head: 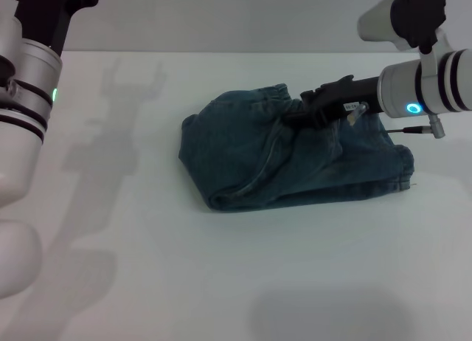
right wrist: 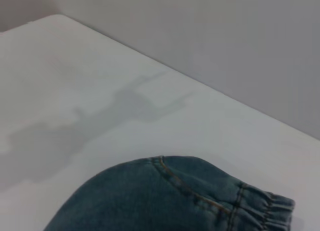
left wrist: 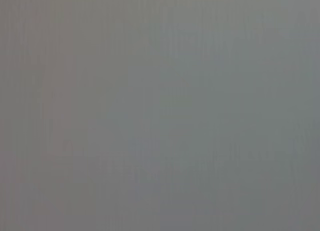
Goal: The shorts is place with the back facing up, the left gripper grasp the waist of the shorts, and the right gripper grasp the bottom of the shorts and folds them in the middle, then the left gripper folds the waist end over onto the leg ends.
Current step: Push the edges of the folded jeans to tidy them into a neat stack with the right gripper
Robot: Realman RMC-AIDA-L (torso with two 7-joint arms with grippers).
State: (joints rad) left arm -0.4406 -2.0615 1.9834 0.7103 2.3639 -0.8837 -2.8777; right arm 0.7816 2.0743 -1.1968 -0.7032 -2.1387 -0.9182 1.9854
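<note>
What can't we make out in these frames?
- Left claw: cut off by the head view's top edge; only its green-lit arm shows. The left wrist view is plain grey.
- Right claw: tips lie dark against the shorts in the head view, so open or shut is unclear; the right wrist view shows none of it.
- Shorts' pockets: buried in the folded heap.

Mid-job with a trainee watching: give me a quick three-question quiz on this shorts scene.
1. True or false: the shorts lie spread out flat in a single layer.
2. Which gripper is over the denim? A) the left gripper B) the right gripper
3. Fill in: the arm with the green light is raised at the table's ___ side.

Key: 1 false, they lie folded in a bundle. 2 B. 3 left.
</note>
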